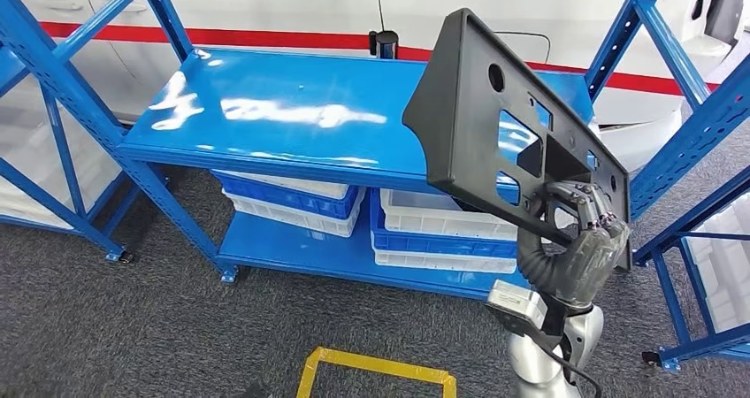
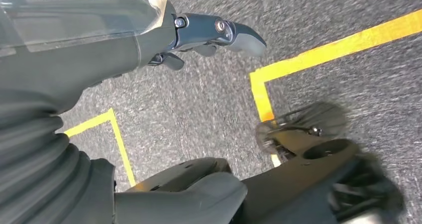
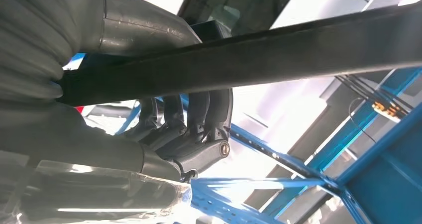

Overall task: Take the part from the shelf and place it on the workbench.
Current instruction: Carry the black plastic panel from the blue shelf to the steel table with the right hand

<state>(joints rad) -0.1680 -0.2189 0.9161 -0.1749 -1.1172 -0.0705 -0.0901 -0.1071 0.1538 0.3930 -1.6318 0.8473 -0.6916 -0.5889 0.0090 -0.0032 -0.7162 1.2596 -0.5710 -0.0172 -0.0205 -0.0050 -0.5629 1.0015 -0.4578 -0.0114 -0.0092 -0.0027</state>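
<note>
Fingers [image 1: 579, 205] of the right hand [image 1: 579, 243] curl through a cutout in the flat black plastic part [image 1: 495, 119], held tilted above the blue metal shelf [image 1: 292, 106] at centre right, so transfer is underway, and turning toward the bench seems next; the left hand [image 2: 204, 32] hangs empty over carpet, fingers loosely apart.

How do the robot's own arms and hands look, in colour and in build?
The right arm is silver metal, with a black cable along it and a light grey block at the wrist. A grey ribbed cover leads to the right hand, with dark jointed fingers. The left hand has the same ribbed cover and dark fingers.
</note>
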